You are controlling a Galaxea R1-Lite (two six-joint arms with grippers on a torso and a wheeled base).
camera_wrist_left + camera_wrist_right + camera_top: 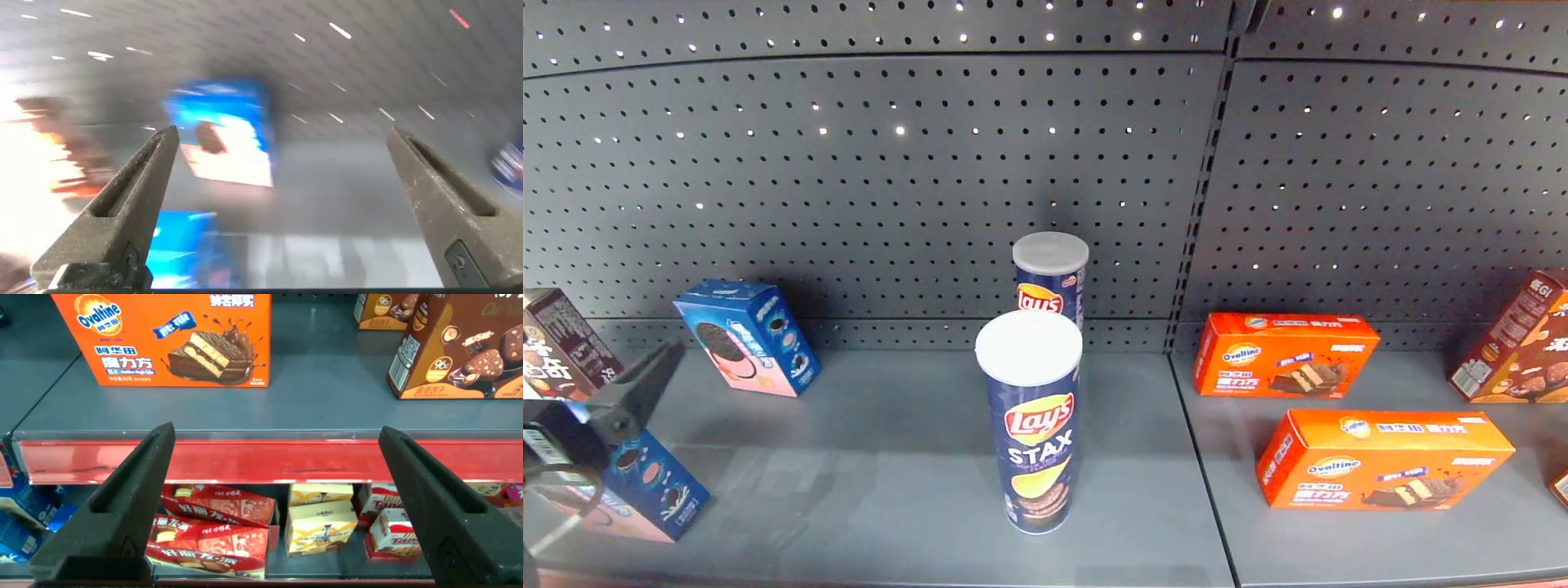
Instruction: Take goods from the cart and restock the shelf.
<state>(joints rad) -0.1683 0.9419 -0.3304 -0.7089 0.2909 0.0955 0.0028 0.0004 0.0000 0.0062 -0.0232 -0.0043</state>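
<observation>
Two dark blue chip cans stand in the middle of the grey shelf, the front can right before the rear can. One blue cookie box stands at the back left, and a second blue cookie box sits at the front left. My left gripper hovers over that front box, open and holding nothing. In the left wrist view the left gripper faces a blurred blue cookie box. My right gripper is open and empty, in front of the red shelf edge.
Two orange boxes lie on the right shelf section, with brown boxes at the far right and a dark box at the far left. A perforated back panel closes the shelf. A lower shelf holds red boxes and yellow boxes.
</observation>
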